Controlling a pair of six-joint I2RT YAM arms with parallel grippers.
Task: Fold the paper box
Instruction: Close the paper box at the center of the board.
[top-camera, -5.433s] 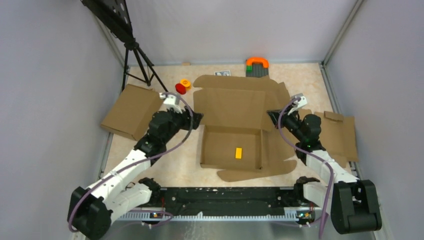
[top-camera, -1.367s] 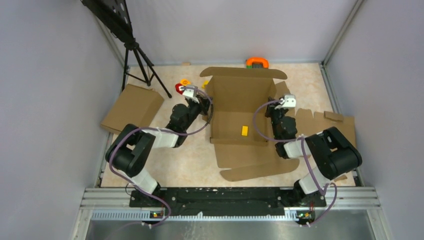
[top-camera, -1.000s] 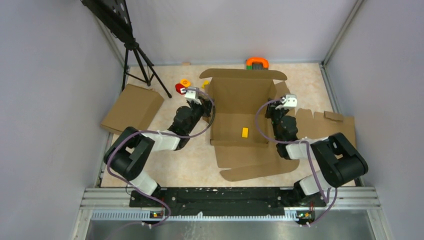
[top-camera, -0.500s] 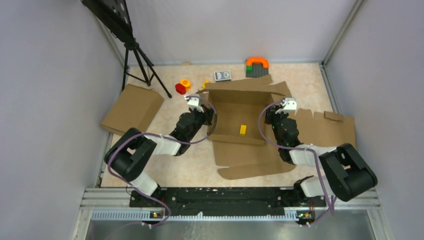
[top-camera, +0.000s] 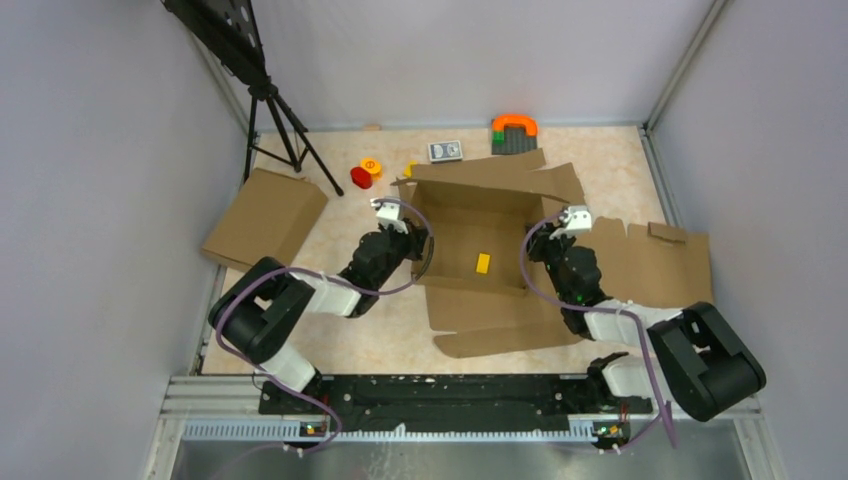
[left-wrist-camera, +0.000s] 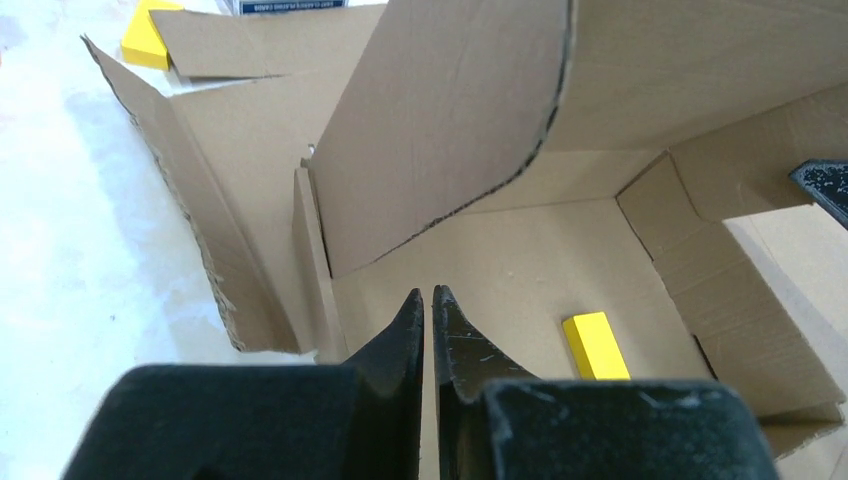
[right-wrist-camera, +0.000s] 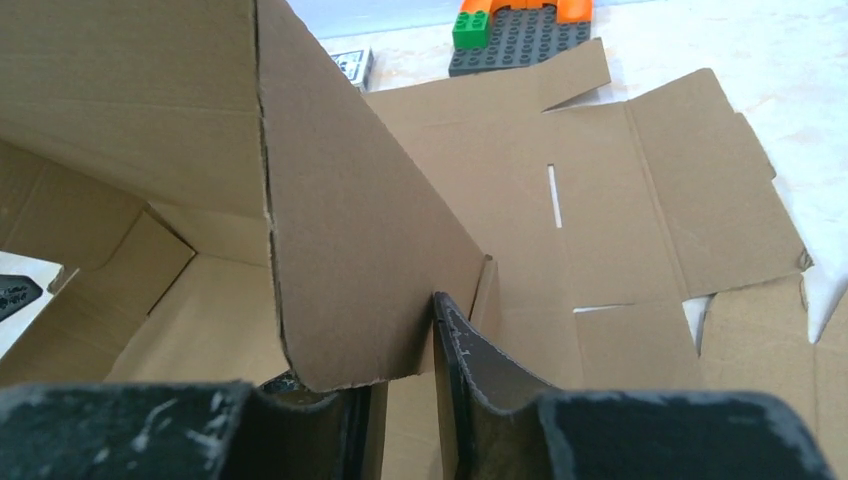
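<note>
Lower than a second ago, the rear lid panel of the paper box (top-camera: 480, 225) now leans forward over its tray, where before it stood nearly upright. The box sits in the middle of the table (top-camera: 350, 330), with a yellow block (top-camera: 483, 263) inside. The left gripper (left-wrist-camera: 428, 298) has its jaws together, just above the left wall, with nothing visible between them. The right gripper (top-camera: 548, 240) has its jaws apart, with the right side flap between them. I judge the step to be closing the lid. The next move probably calls for letting go of the flap without dragging it, then guiding the side flaps inside the walls.
</note>
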